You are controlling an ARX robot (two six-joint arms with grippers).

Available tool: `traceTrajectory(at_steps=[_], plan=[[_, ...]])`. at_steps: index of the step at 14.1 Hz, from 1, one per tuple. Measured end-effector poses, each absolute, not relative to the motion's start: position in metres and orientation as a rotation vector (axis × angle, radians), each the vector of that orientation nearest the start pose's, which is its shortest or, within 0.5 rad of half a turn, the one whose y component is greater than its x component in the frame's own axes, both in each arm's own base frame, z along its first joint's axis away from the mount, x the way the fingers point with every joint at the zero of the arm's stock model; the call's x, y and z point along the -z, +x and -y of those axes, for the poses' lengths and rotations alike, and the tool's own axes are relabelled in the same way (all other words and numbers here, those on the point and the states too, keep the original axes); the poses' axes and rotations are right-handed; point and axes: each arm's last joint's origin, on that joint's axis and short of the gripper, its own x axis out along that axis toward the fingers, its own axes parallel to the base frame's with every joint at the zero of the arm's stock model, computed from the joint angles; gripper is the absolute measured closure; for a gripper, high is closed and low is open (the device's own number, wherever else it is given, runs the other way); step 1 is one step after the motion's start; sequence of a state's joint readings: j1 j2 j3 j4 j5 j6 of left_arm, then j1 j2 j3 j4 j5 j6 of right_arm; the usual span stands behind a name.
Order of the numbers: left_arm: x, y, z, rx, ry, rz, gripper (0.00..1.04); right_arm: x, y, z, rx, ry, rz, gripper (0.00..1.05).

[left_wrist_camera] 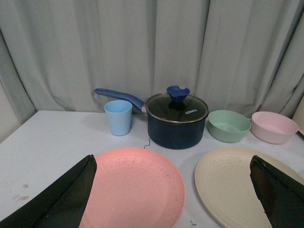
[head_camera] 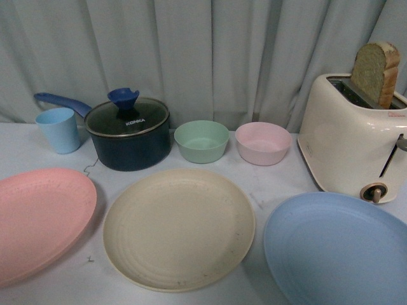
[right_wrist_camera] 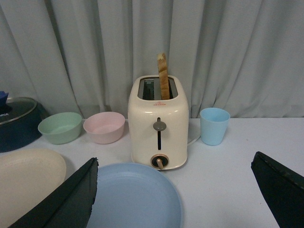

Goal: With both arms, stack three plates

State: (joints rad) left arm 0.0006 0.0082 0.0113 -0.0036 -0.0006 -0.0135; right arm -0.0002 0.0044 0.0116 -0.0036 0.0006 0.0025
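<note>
Three plates lie side by side on the white table: a pink plate at the left, a cream-beige plate in the middle, a light blue plate at the right. Neither arm shows in the front view. My left gripper is open and empty, held above the pink plate and the cream plate. My right gripper is open and empty above the light blue plate; the cream plate's edge shows beside it.
Behind the plates stand a light blue cup, a dark blue lidded pot, a green bowl, a pink bowl and a cream toaster holding bread. A second blue cup stands beside the toaster. A grey curtain hangs behind.
</note>
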Motion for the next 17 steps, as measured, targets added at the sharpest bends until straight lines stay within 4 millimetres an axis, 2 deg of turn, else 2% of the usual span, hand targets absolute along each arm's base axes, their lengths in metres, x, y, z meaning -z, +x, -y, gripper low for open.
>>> traceTrajectory(at_steps=[17], plan=[[-0.1664, 0.0975, -0.0001, -0.001, -0.014, -0.001, 0.07, -0.1668, 0.0973, 0.0, 0.001, 0.002, 0.004, 0.06]])
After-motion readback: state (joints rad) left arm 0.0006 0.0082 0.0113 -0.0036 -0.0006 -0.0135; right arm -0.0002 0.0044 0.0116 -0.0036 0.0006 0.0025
